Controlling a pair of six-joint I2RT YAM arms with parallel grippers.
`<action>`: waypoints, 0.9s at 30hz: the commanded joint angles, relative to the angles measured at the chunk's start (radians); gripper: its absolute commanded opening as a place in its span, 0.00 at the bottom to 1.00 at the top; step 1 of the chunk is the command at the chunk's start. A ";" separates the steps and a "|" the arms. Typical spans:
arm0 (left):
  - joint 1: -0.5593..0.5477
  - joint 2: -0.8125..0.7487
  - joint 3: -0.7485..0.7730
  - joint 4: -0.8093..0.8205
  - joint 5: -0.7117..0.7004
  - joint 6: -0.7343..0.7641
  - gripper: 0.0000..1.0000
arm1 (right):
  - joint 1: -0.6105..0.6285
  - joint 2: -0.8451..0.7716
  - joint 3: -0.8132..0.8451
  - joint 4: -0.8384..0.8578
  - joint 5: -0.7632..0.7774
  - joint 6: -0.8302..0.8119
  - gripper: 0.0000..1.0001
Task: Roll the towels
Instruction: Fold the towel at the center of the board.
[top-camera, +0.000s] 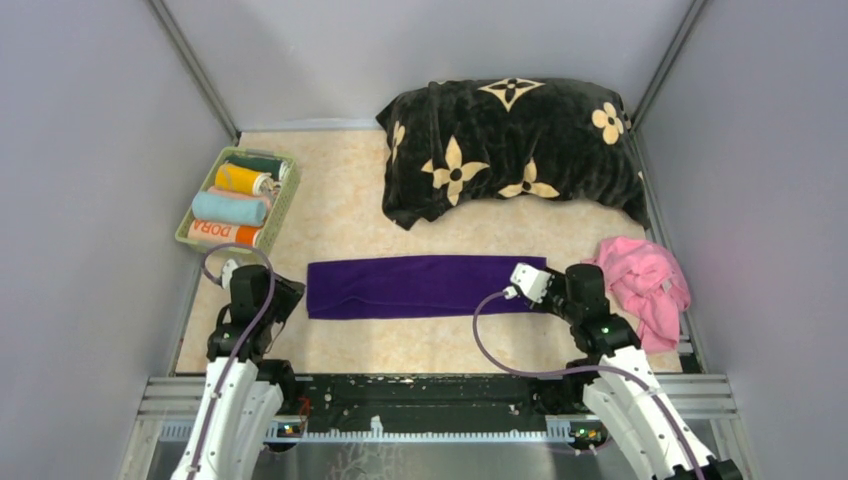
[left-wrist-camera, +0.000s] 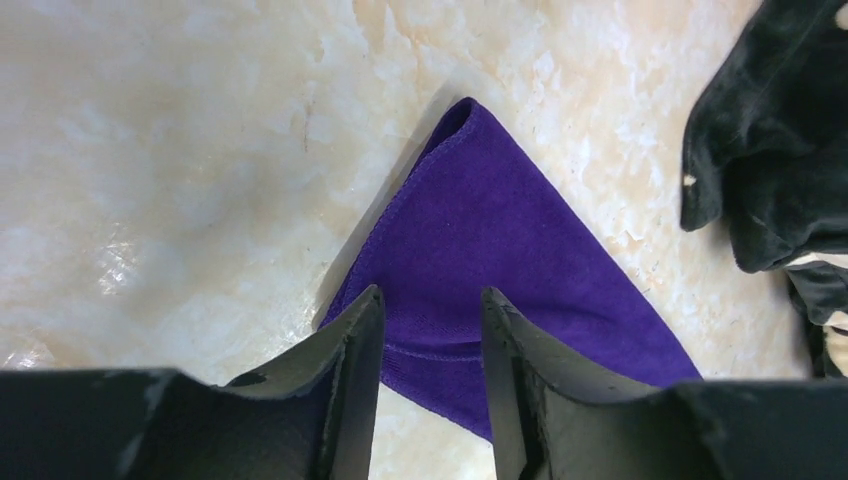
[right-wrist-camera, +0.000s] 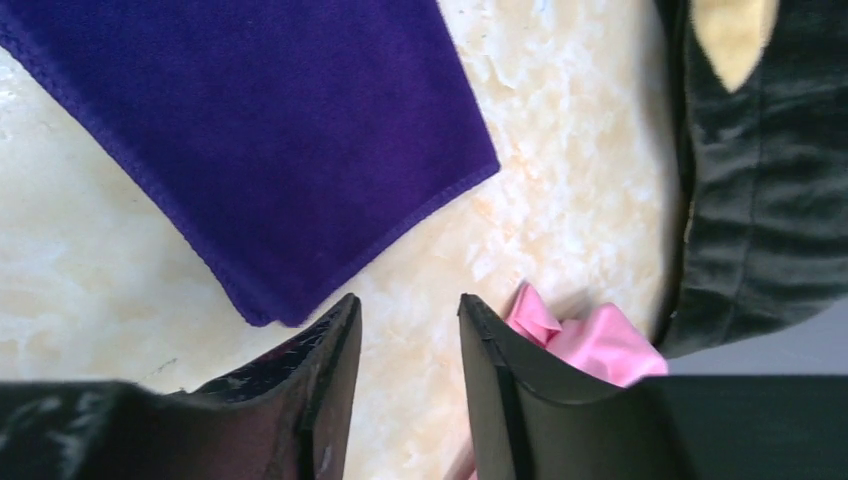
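A dark purple towel (top-camera: 425, 286) lies flat, folded into a long strip, across the middle of the table. My left gripper (top-camera: 283, 300) is open at its left end, its fingers straddling the near left corner of the towel (left-wrist-camera: 500, 230). My right gripper (top-camera: 556, 290) is open over bare table just right of the strip's right end (right-wrist-camera: 260, 130), holding nothing. A crumpled pink towel (top-camera: 645, 285) lies to the right of it and shows in the right wrist view (right-wrist-camera: 590, 340). Rolled towels, among them yellow (top-camera: 240, 179), light blue (top-camera: 230, 208) and orange "DORA" (top-camera: 224, 233), lie in a green basket (top-camera: 282, 205).
A big black plush cushion with beige flowers (top-camera: 510, 150) lies at the back right, also in the left wrist view (left-wrist-camera: 770, 150) and the right wrist view (right-wrist-camera: 760, 170). Grey walls enclose the table on three sides. A metal rail runs along the near edge.
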 joint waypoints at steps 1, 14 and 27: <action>0.004 -0.071 0.026 -0.039 -0.048 -0.032 0.48 | 0.020 -0.075 0.013 0.013 0.033 -0.023 0.44; 0.004 0.147 0.150 0.096 0.189 0.165 0.63 | 0.020 -0.122 0.224 0.144 0.026 0.545 0.63; 0.000 0.583 0.252 0.297 0.280 0.267 0.64 | 0.016 0.470 0.431 0.194 0.028 1.176 0.63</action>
